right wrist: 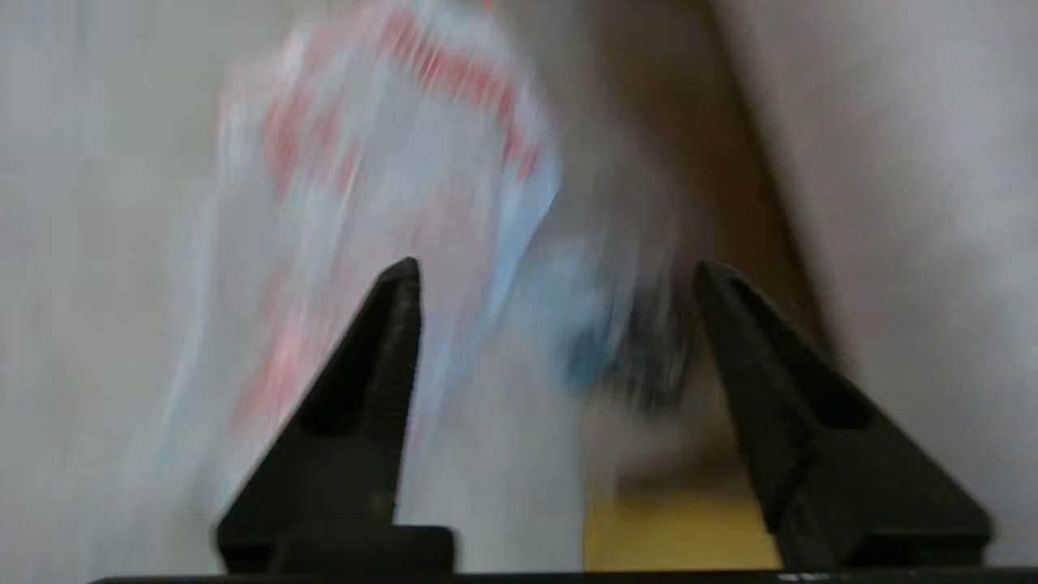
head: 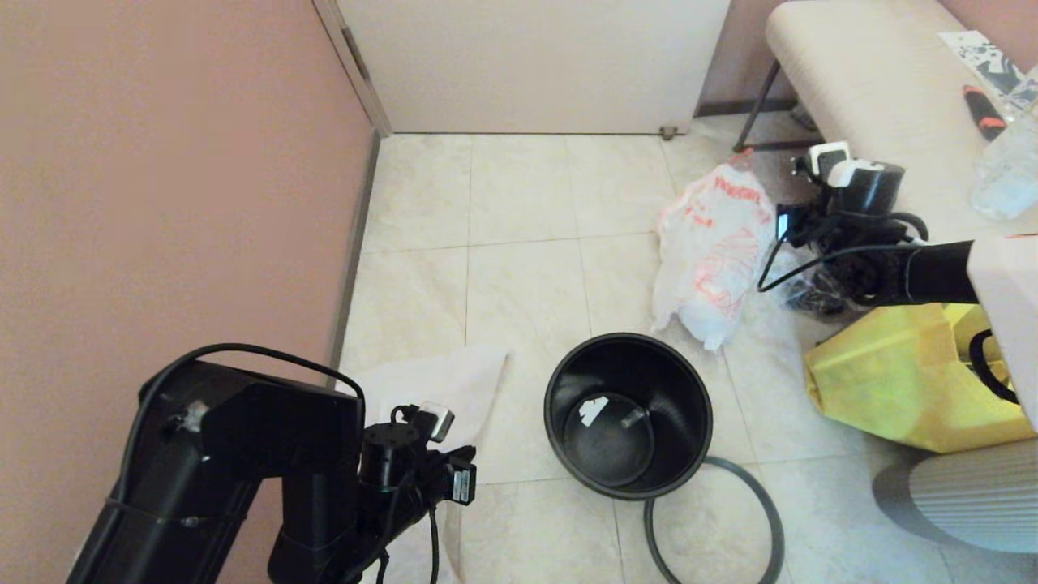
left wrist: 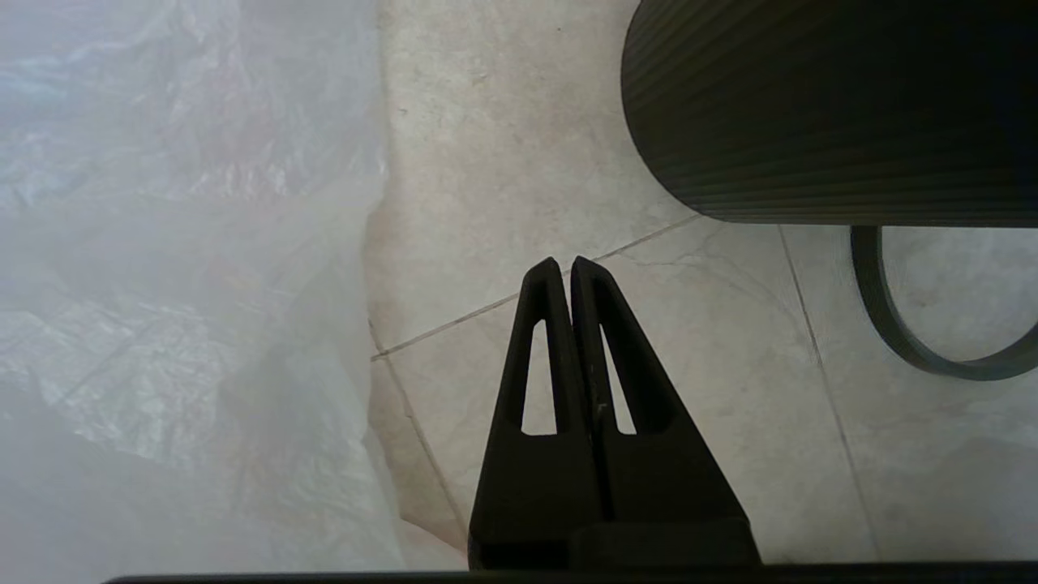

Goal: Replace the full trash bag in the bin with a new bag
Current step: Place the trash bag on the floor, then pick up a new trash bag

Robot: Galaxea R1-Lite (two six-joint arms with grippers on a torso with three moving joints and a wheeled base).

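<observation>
Head view: full trash bag (head: 714, 243) lengthwise away from bin (head: 628, 414).

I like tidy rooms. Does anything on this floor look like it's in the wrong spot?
Yes. The thin dark-grey hoop lies flat on the tiles, off the round black plastic bin, and the bulging white red-printed trash bag slumps on the floor beyond the unlined bin.

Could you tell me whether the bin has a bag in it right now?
No: the bin stands unlined, bare black floor showing.
</observation>
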